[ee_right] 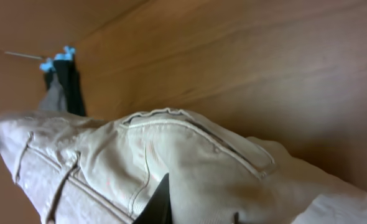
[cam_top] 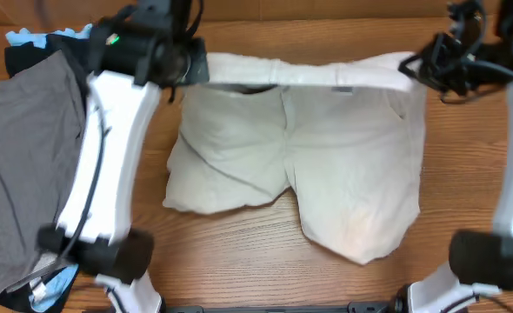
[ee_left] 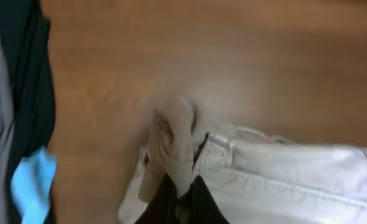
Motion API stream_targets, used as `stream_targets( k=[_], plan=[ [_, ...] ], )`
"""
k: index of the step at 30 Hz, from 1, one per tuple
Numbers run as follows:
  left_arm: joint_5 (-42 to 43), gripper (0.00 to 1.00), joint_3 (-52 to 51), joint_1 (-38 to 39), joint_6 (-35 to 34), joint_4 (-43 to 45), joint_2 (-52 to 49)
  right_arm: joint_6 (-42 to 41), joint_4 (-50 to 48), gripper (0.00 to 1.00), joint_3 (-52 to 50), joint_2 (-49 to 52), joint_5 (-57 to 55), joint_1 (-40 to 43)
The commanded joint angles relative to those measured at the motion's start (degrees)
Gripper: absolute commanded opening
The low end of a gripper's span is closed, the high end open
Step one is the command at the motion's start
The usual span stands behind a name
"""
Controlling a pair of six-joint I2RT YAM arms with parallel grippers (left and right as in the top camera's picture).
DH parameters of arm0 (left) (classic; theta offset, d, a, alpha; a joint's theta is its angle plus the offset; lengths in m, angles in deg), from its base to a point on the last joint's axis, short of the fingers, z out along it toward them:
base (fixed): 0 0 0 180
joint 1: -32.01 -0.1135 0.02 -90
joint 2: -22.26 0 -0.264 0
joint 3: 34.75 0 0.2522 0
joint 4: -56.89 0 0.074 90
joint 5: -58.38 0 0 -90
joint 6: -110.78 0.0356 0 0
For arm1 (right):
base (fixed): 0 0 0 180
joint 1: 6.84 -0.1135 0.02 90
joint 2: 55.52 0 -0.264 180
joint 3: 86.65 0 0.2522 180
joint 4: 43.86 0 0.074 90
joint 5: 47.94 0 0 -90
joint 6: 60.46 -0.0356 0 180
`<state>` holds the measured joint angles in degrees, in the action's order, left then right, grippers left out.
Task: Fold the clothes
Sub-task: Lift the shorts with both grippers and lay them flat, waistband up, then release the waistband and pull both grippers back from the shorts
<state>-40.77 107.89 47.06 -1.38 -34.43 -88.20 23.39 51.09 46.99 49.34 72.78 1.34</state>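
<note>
- Shorts (cam_top: 326, 174), khaki, one pair: centre of the table (cam_top: 239, 252), front up, legs spread toward 6 o'clock. The leg at 7 o'clock is rumpled with a slanting crease; the leg at 5 o'clock lies flatter and reaches lower.
- Waistband (cam_top: 309, 74): at 12 o'clock, lifted off the wood and pulled into a straight strip between my two claws.
- Left claw (cam_top: 191, 71): at 10 o'clock of the shorts, clenched on a wadded waistband corner.
- Right claw (cam_top: 417, 68): at 2 o'clock, clamped on the opposite corner; the pocket seam drapes over its finger in the wrist view.
- Other stock: grey garment (cam_top: 22, 156) at 9 o'clock of the table, with a black piece (cam_top: 17, 59) and a light-blue piece (cam_top: 30, 38) beneath it, all beside my left arm and apart from the shorts.
- Step in hand, as I judge it: spreading the shorts flat, waistband kept at 12 o'clock above the legs.
- Handling notes: move both claws in step at equal height, hold the strip taut, lay it square to the hems, and avoid dragging the legs. The left wad looks likelier to slip.
</note>
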Motion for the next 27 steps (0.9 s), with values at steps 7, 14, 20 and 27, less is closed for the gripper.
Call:
stream_targets(
  k=[7, 14, 20, 27],
  plan=[
    [-10.51, 0.25, -0.26, -5.66, 0.31, 24.2, -15.8, 1.01, -17.11, 0.04, 0.44, 13.66, -11.82, -1.88],
    [0.0, 1.0, -0.22, -5.31, 2.29, 42.8, -21.42, -0.09, -33.09, 1.0, 0.46, 18.64, -11.96, -3.37],
    [3.17, 1.0, 6.4, -5.55, 4.22, 36.24, -18.27, -3.08, -27.06, 1.0, 4.74, 16.17, -10.91, -3.08],
    [8.2, 1.0, 18.99, -5.55, 12.94, 9.27, -11.32, -3.04, -7.93, 1.0, 7.28, 9.14, -10.49, -3.19]
  ],
)
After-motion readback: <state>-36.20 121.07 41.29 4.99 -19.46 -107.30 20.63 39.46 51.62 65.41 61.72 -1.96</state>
